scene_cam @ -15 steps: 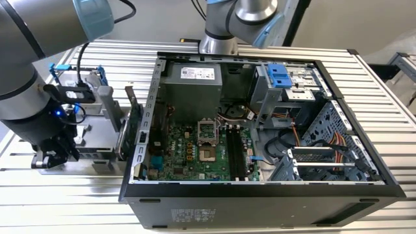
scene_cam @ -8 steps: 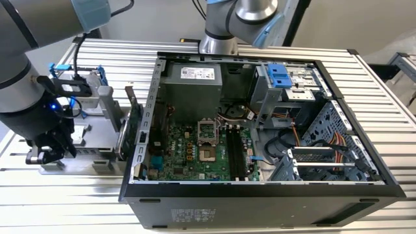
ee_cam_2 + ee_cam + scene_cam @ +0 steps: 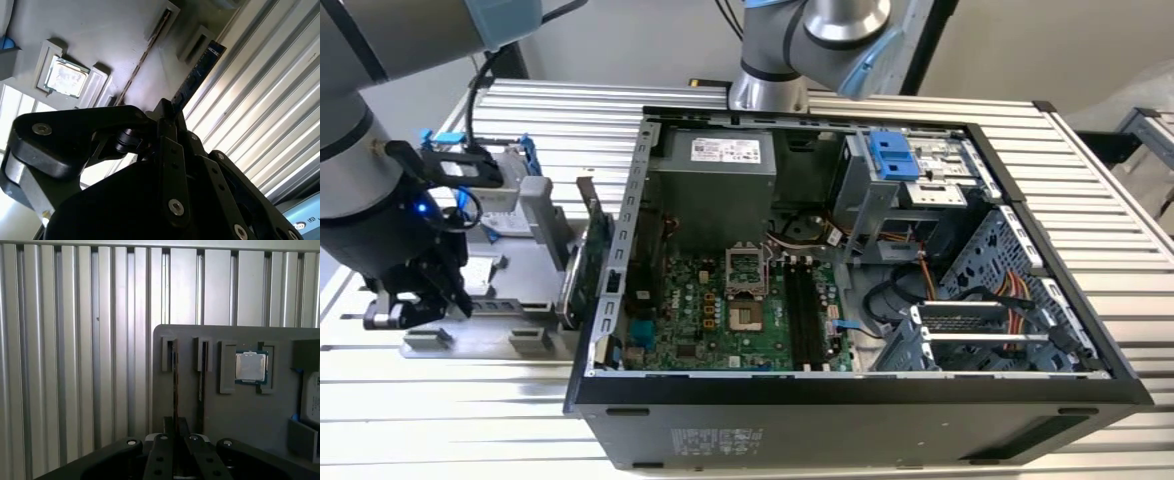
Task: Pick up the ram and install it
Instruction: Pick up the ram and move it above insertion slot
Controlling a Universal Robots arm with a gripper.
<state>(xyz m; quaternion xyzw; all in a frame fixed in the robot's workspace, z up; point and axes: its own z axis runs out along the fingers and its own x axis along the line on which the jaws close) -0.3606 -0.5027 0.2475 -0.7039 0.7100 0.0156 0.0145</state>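
The ram (image 3: 196, 76) is a thin dark blue-green stick seen edge-on (image 3: 175, 385) in the first wrist view and at a slant in the second. It runs from the outermost slot of a grey parts holder (image 3: 250, 415) into my gripper (image 3: 175, 423), whose two black fingers are shut on its near end (image 3: 167, 114). In the exterior view my gripper (image 3: 403, 305) hangs over the holder (image 3: 494, 270), at that view's left of the open computer case (image 3: 881, 390). The black memory slots (image 3: 803, 315) lie on the green motherboard inside the case.
A second thin stick (image 3: 201, 375) stands in the neighbouring slot, and a square processor chip (image 3: 250, 366) lies in a pocket beyond it. A green expansion card (image 3: 594, 260) and a blue-framed drive (image 3: 507, 190) also sit on the holder. Ribbed metal table (image 3: 454, 420) surrounds everything.
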